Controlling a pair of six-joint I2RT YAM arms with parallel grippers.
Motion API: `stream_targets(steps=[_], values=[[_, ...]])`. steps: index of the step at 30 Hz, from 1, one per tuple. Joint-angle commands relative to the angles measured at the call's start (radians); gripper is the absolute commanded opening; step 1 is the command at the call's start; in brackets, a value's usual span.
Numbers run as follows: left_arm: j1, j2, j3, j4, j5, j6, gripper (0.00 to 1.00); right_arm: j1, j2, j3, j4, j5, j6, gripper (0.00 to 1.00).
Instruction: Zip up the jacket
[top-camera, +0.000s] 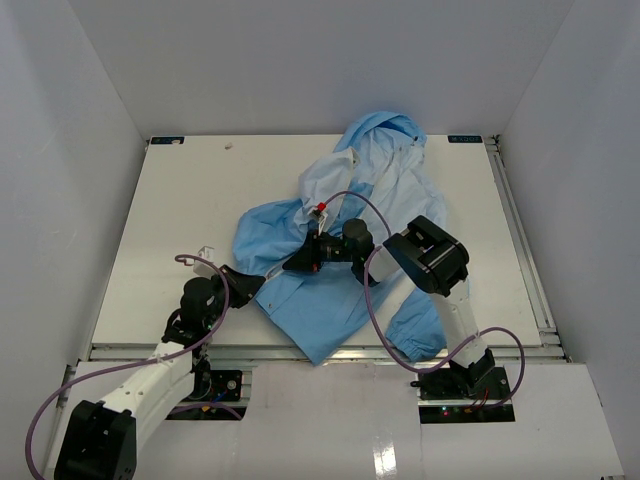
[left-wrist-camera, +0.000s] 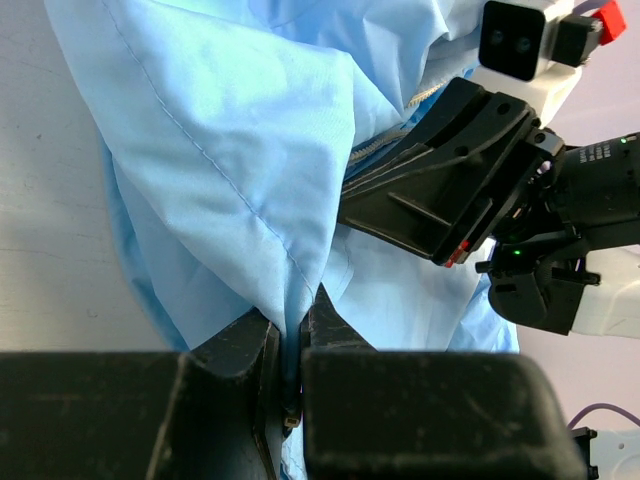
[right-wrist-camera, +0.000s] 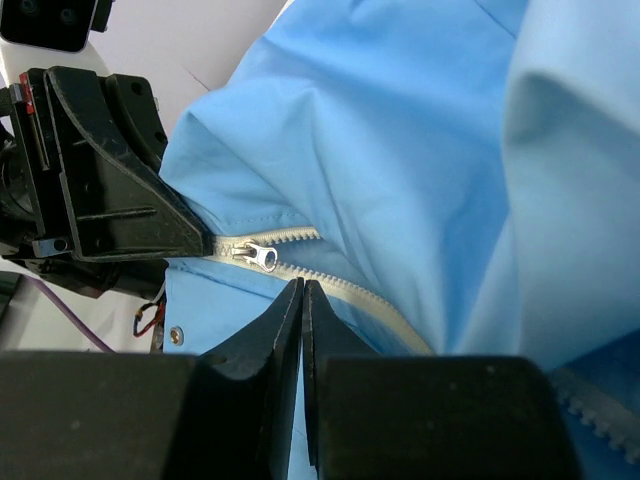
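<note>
I see the light blue jacket (top-camera: 312, 312) lying crumpled on the white table (top-camera: 190, 200), right of centre, its hood (top-camera: 385, 130) toward the far edge and its lower part reaching the near edge between my two arms. My left gripper (left-wrist-camera: 297, 332) is closed on a fold of the jacket's fabric at its near left edge; the cloth rises out from between the two fingers. My right gripper (right-wrist-camera: 302, 296) reaches across the jacket toward the left one, its fingers pressed together with their tips at the pale zipper strip (right-wrist-camera: 345, 292), just beside the small metal slider (right-wrist-camera: 262, 258). I cannot make out anything caught between them. The two grippers sit close together, with the slider between them.
</note>
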Motion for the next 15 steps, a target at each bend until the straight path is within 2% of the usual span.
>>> stream_targets(steps=[1, 2, 4, 9, 15], values=[[0.001, 0.004, -0.123, 0.032, 0.013, 0.013, 0.0, -0.001, -0.041, 0.005, 0.007, 0.011, -0.049, 0.17], [0.003, 0.007, -0.123, 0.033, 0.014, 0.015, 0.0, 0.0, -0.038, 0.008, 0.028, 0.0, -0.027, 0.31], [0.002, 0.012, -0.123, 0.038, 0.015, 0.015, 0.0, 0.004, -0.032, 0.008, 0.059, -0.016, -0.001, 0.37], [0.003, 0.008, -0.127, 0.04, 0.015, 0.017, 0.0, 0.026, -0.018, 0.028, 0.121, -0.042, 0.062, 0.43], [0.003, -0.002, -0.13, 0.037, 0.015, 0.015, 0.0, 0.042, 0.018, 0.064, 0.137, -0.036, 0.108, 0.44]])
